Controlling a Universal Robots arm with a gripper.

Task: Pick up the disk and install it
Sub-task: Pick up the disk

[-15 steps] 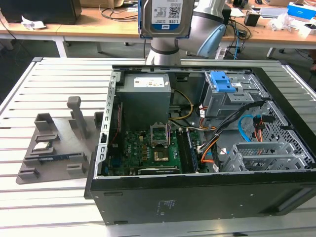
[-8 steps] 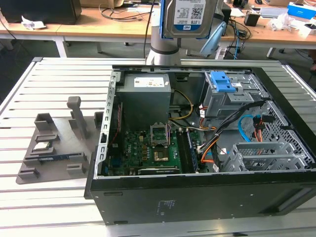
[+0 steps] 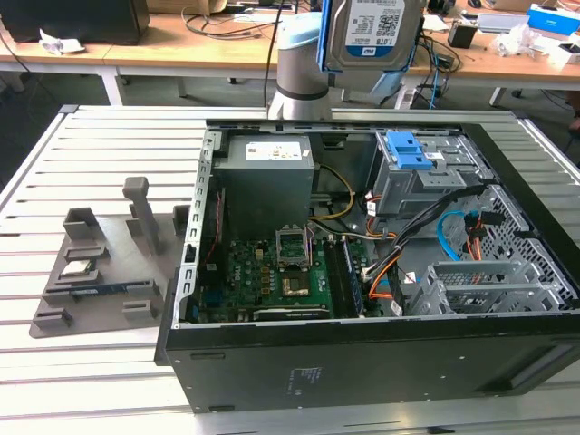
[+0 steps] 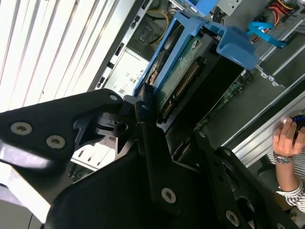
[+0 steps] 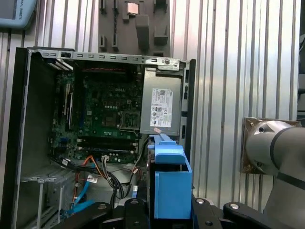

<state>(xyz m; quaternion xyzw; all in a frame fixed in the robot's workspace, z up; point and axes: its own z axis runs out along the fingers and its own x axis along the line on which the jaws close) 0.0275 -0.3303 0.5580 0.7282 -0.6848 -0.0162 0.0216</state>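
**A:** How does the arm stand?

**B:** The grey and pale-blue robot arm (image 3: pixel 299 63) rises behind the open black computer case (image 3: pixel 362 362), with its wrist high above the case. In the first wrist view the rounded grey base (image 5: pixel 271 148) of the arm sits on the slatted table, well apart from the pincer (image 5: pixel 171 212), and the open case lies far below.

**A:** And the pincer itself?

**B:** In the second wrist view the black pincer (image 4: pixel 174 119) is pressed together on the flat rectangular silver disk (image 3: pixel 373 27), which has a white-and-blue label and a blue plastic carrier around it. One black finger (image 4: pixel 148 129) lies against the carrier's rail. The disk's green circuit-board face shows just past it.

**A:** Where is the disk, then?

**B:** Pinched in the pincer, up in the air and clear of the case. It stands upright, with its label facing the exterior view. Below the pincer are the grey metal drive cage (image 3: pixel 426 181) with its blue plastic latch (image 3: pixel 408 149), and the green motherboard (image 3: pixel 272 272).

**A:** Anything else about?

**B:** Well apart from the pincer, a grey plastic tray (image 3: pixel 100 272) rests on the white slatted metal surface (image 3: pixel 54 163) and holds a small square silver chip (image 3: pixel 77 268). In the second wrist view a person's hand (image 4: pixel 286 138) with a striped sleeve shows beyond the case's edge, also well apart from the pincer.
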